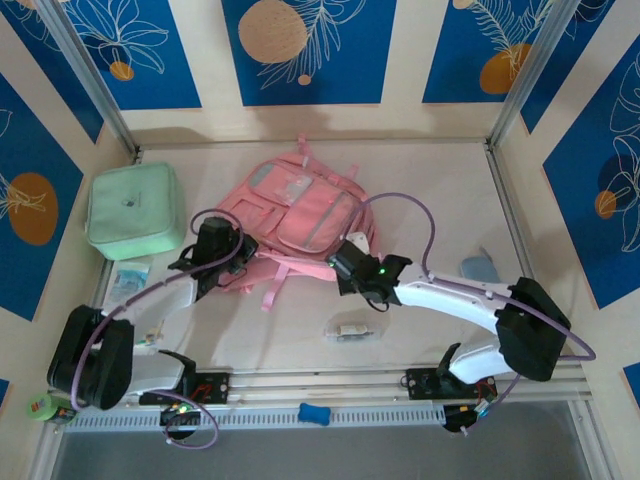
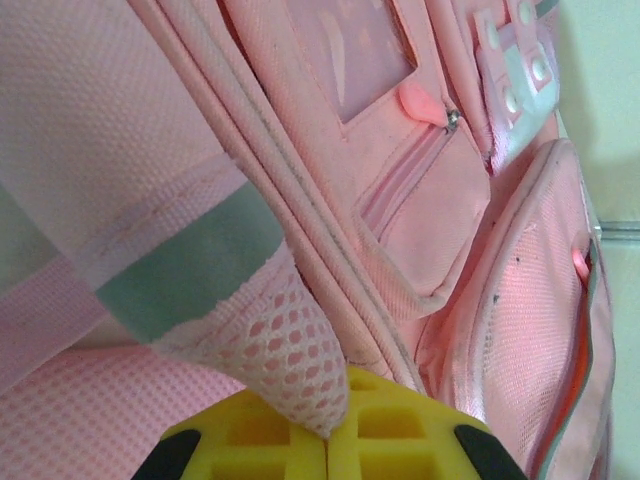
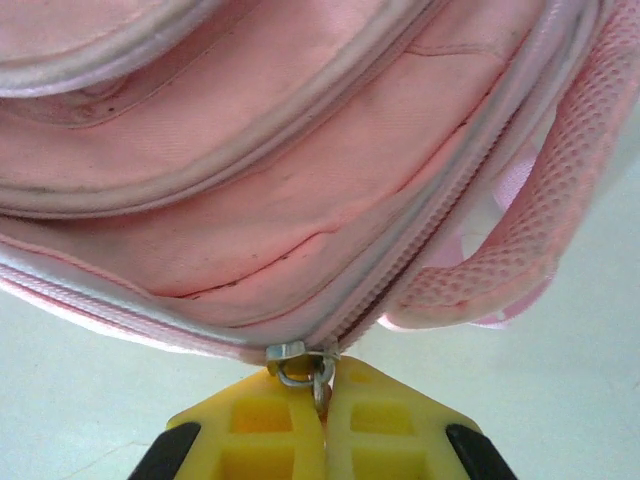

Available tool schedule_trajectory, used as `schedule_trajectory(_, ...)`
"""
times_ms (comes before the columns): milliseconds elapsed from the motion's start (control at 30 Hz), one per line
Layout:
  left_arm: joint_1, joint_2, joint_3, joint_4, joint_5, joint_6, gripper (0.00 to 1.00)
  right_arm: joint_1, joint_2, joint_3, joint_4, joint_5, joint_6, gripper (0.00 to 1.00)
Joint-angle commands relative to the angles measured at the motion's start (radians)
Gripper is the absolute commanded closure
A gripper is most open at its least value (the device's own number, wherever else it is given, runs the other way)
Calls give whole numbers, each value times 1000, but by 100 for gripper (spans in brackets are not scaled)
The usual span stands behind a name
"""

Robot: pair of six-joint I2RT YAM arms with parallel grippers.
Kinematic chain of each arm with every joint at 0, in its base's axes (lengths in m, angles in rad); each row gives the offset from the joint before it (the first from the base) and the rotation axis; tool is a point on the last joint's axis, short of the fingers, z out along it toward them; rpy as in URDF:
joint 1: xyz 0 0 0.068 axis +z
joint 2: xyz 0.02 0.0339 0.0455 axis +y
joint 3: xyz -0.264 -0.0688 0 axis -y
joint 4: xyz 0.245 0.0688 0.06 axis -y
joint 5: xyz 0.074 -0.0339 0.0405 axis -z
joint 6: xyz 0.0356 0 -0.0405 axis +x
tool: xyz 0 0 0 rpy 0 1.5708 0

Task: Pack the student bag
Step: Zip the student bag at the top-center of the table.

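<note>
The pink student bag [image 1: 300, 215] lies flat on the table [image 1: 440, 200], front pockets up, straps trailing nearward.

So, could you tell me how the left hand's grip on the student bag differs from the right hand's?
The left hand pinches a pale mesh flap at the near-left corner of the student bag; the right hand pinches a metal zipper pull at its near-right corner. Both hands are shut on the bag.

The student bag [image 1: 300, 215] is pink with pale grey-blue trim panels. The zip case [image 1: 133, 210] is mint green. The wall panels [image 1: 310, 50] are blue with white leaf outlines and orange discs. The left pincer [image 2: 328, 445] and the right pincer [image 3: 322, 410] are yellow. The small foreground object [image 1: 313, 413] appears blue.
</note>
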Motion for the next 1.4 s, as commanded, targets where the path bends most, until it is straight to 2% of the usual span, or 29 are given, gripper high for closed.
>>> schedule_trajectory(0, 65, 88, 110, 71, 36, 73, 100, 3, -48, -10, -146, -6, -25, 100)
schedule_trajectory(100, 68, 192, 200, 94, 93, 105, 100, 56, -23, 38, -77, -132, -51, 100)
schedule_trajectory(167, 70, 257, 268, 100, 138, 145, 90, 88, 19, 80, -31, -181, -45, 100)
schedule_trajectory(267, 80, 317, 329, 79, 209, 178, 76, 84, 104, 136, -7, -204, 3, 100)
schedule_trajectory(333, 80, 303, 314, 70, 225, 199, 59, 82, 145, 163, -1, -199, 27, 100)
schedule_trajectory(467, 80, 205, 195, 26, 195, 194, 47, 85, 183, 186, -19, -176, 72, 100)
schedule_trajectory(533, 58, 130, 106, 12, 165, 141, 44, 87, 187, 186, -28, -190, 90, 100)
schedule_trajectory(600, 4, 66, 22, 42, 133, 74, 41, 93, 185, 184, -30, -197, 91, 100)
schedule_trajectory(700, -124, -4, -70, 93, 43, -36, 38, 109, 191, 184, -52, -179, 103, 100)
schedule_trajectory(900, -295, -15, -154, 217, -84, -249, 35, 122, 190, 187, -95, -191, 128, 100)
schedule_trajectory(1167, -385, 99, -101, 307, -190, -332, 36, 123, 179, 203, -133, -216, 130, 100)
schedule_trajectory(1367, -400, 201, -59, 385, -197, -332, 46, 108, 177, 217, -143, -249, 122, 100)
